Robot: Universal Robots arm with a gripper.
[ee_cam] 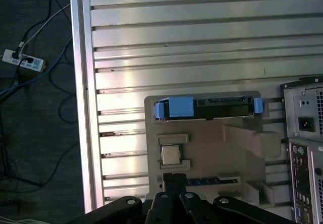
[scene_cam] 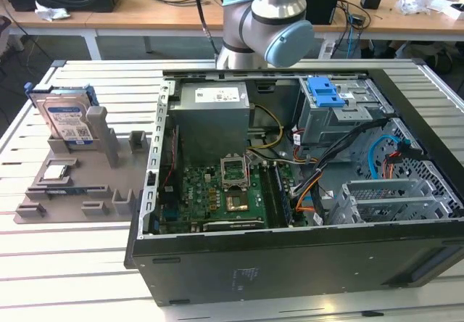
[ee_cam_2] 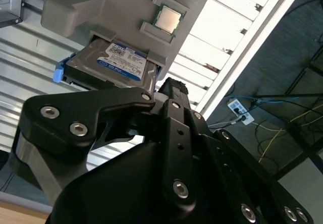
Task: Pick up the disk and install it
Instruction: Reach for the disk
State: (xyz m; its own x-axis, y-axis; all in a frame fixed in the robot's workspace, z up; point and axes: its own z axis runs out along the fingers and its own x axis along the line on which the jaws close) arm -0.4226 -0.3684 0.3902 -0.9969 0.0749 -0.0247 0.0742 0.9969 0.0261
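**Disk parked on edge in its holder, gripper empty above it**

The disk (scene_cam: 68, 117) stands on its edge in a slot at the far end of a grey holder tray (scene_cam: 94, 191), its white-and-blue label facing the exterior camera. In the first wrist view the disk (ee_cam: 214, 108) is seen edge-on, with blue rails at both ends. The second wrist view shows its labelled face (ee_cam_2: 113, 62) tucked into the slot.

A small square silver chip (scene_cam: 56, 171) lies flat in its own recess on the same tray, near the disk but apart from it.

The gripper (ee_cam: 174, 177) hangs above the tray, clear of the disk. Its fingers are pressed together with nothing between them, and its black tip (ee_cam_2: 173, 86) also shows in the second wrist view.

The tray rests on a slatted metal surface (scene_cam: 65, 264). Just beside it, toward the exterior view's right, an open computer case (scene_cam: 290, 278) lies on its side with the motherboard exposed. A blue bracket (scene_cam: 326, 91) sits on the drive cage inside it. The robot arm (scene_cam: 268, 25) rises behind the case.
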